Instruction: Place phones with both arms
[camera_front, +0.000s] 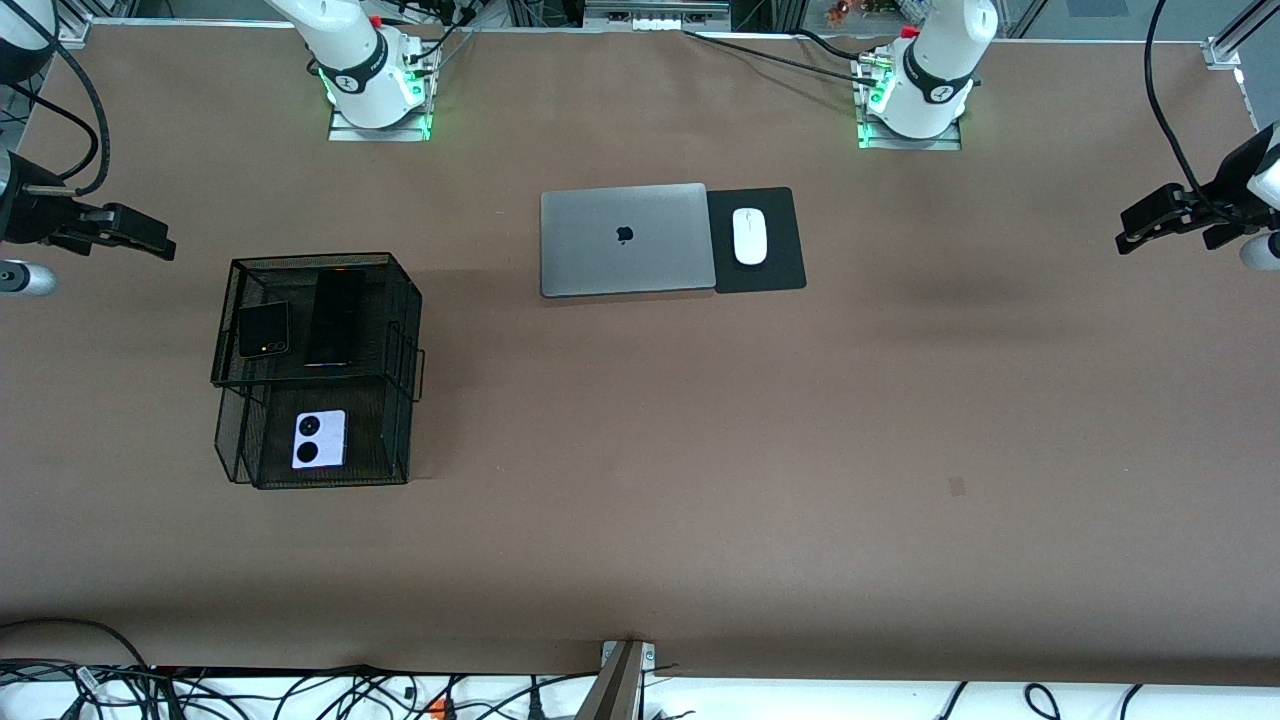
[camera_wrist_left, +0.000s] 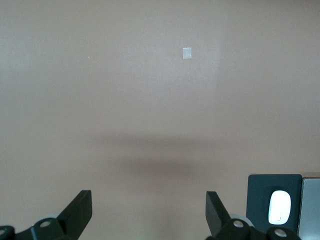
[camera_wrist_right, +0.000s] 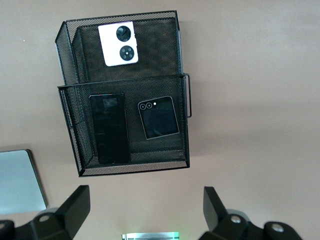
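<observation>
A dark apple-shaped logo sits centred on the closed silver laptop's lid. No lettering or numbers are legible elsewhere.

A wide table covered in plain brown material carries a two-level black wire-mesh basket toward the right arm's end. Near the middle lies a closed silver laptop, and touching its side is a flat black mouse pad. A small pale patch sits on the surface nearer the front camera.
</observation>
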